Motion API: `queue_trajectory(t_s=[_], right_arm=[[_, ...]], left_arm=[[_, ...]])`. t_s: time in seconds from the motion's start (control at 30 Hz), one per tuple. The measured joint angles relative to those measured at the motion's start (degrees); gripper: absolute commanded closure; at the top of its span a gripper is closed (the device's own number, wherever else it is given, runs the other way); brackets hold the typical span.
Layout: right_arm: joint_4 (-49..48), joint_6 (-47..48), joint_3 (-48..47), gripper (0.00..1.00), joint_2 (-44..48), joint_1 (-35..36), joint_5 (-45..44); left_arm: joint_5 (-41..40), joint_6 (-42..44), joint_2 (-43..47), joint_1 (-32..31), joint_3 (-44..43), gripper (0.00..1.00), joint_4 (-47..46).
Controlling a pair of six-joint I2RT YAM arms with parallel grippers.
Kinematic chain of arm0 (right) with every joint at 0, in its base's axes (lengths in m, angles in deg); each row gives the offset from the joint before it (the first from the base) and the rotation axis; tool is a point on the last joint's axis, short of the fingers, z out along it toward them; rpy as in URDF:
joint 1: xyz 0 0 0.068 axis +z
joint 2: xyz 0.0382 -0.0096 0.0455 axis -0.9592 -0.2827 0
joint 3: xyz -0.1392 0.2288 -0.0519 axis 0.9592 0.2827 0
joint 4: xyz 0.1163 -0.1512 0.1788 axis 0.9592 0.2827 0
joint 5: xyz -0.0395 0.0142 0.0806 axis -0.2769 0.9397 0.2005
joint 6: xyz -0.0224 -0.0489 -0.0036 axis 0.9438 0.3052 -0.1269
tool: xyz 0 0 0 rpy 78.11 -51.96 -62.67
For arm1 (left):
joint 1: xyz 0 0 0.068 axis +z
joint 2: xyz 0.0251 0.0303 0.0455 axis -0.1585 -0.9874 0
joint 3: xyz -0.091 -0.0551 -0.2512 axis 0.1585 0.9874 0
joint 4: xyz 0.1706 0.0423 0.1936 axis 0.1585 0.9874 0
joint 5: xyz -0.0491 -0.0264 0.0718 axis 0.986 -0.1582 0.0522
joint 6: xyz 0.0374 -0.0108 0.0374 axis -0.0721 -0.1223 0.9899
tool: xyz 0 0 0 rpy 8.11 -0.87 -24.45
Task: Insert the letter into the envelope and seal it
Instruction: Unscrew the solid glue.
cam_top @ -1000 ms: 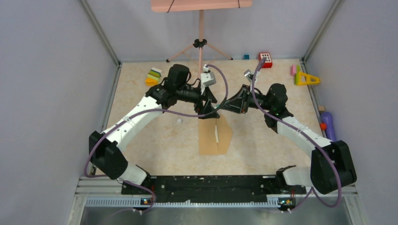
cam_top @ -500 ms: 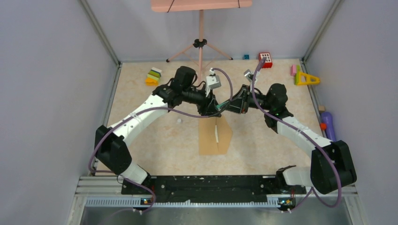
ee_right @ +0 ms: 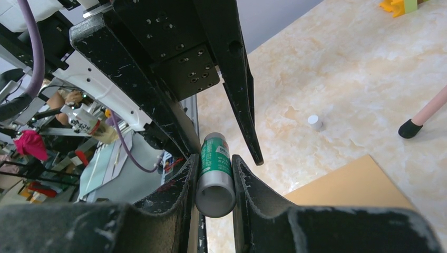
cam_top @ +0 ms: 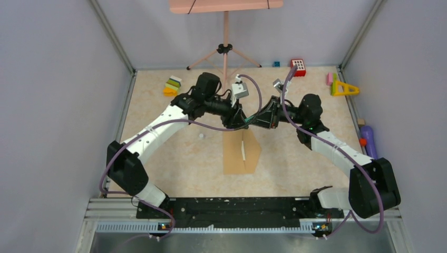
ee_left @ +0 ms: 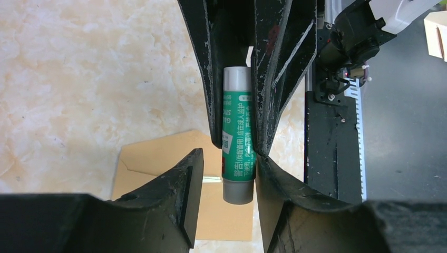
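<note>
A green glue stick point(ee_left: 237, 137) hangs in the air above the table's middle, and my right gripper point(ee_right: 215, 157) is shut on it. My left gripper point(ee_left: 230, 154) faces it tip to tip and stands open around the stick's grey end. One finger point(ee_left: 274, 176) rests against the stick and the other point(ee_left: 182, 182) stays a small gap away. Below them the brown envelope point(cam_top: 235, 155) lies flat with its triangular flap point(cam_top: 254, 150) open to the right. A thin pale strip point(cam_top: 243, 150) runs along the flap's fold. The letter is otherwise hidden.
A small white cap point(cam_top: 201, 136) lies left of the envelope. A pink tripod stand point(cam_top: 225, 50) stands at the back. Toy blocks point(cam_top: 172, 85) sit back left, a red block point(cam_top: 298, 66) and a yellow triangle point(cam_top: 343, 88) back right, a purple bottle point(cam_top: 368, 139) at the right edge.
My left arm has moved only slightly, and its jaws have narrowed around the glue stick's end. The right arm and the envelope have not moved.
</note>
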Motion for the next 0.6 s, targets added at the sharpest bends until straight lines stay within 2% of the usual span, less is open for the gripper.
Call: queue_trajectory(t_s=[0.2,0.27,0.33,0.37,0.4,0.43,0.47,0.53,0.6], right_arm=[[0.61,0.68,0.0,1.0,-0.02,0.0,-0.31],[0.79,0.85,0.0,1.0,-0.02,-0.02,-0.46],[0.76,0.9,0.0,0.9,-0.02,0.0,-0.42],[0.79,0.92,0.0,0.81,-0.02,0.0,-0.39],[0.81,0.98,0.0,0.7,-0.02,0.0,-0.39],[0.94,1.09,0.0,0.53,-0.02,0.0,-0.37],[1.36,1.55,-0.11,0.42,-0.02,0.0,-0.17],[3.39,2.62,-0.76,0.31,0.0,-0.04,0.2],[5.51,4.57,-1.84,0.29,0.15,-0.52,0.66]], left_arm=[[0.5,0.04,0.0,-0.13,-0.04,0.89,0.61],[0.61,0.28,0.0,-0.13,-0.04,0.94,0.79],[0.68,0.44,0.0,-0.13,-0.09,0.97,0.87],[0.66,0.44,0.0,-0.13,-0.09,0.97,0.9],[0.68,0.44,0.0,-0.13,-0.09,0.98,0.92],[0.68,0.46,0.0,-0.13,-0.09,0.98,0.96],[0.68,0.52,0.0,-0.13,-0.09,0.98,0.98],[0.7,0.68,0.0,-0.13,-0.09,0.98,1.03],[1.09,0.92,0.0,-0.11,-0.09,0.97,1.05]])
